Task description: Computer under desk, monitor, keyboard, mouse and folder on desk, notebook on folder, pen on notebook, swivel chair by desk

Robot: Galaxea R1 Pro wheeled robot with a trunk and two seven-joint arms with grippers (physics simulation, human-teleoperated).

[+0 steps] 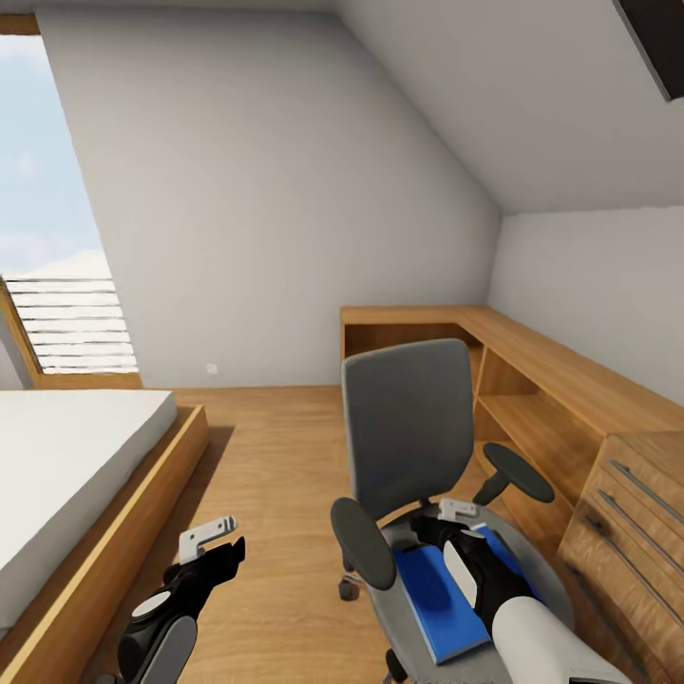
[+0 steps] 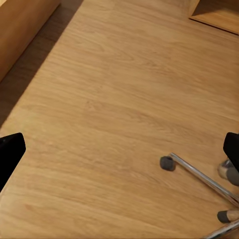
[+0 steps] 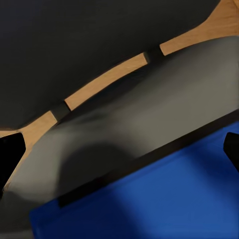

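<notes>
A: What is the room showing?

B: A wood plank floor (image 1: 275, 456) is running under white sloped walls. A bed (image 1: 66, 475) with a white mattress in a wooden frame is sitting at the left, below a window (image 1: 57, 237) with a barred railing outside. A light-wood shelf unit (image 1: 532, 380) is wrapping the far right corner, with a drawer chest (image 1: 627, 532) joining its near end.

A: And the swivel chair?

B: The swivel chair (image 1: 408, 427) is standing on the floor just beside the shelf unit, its grey back upright at the far side and the seat coming toward the camera. The folder (image 1: 432, 598) is lying flat on the seat, its long axis running from the backrest toward the front edge.

A: How are the arms posing?

B: The right tool (image 1: 456, 518) is hanging over the seat just above the folder's far end, near the backrest, the forearm reaching up from the lower right. In the right wrist view its dark fingertips (image 3: 11, 154) are standing wide apart, so it is released, gripping nothing. The left tool (image 1: 211, 541) is hovering over bare floor between bed and chair; its fingertips (image 2: 10, 154) are likewise spread, released, with a chrome chair leg and castor (image 2: 168, 163) lying below.
</notes>
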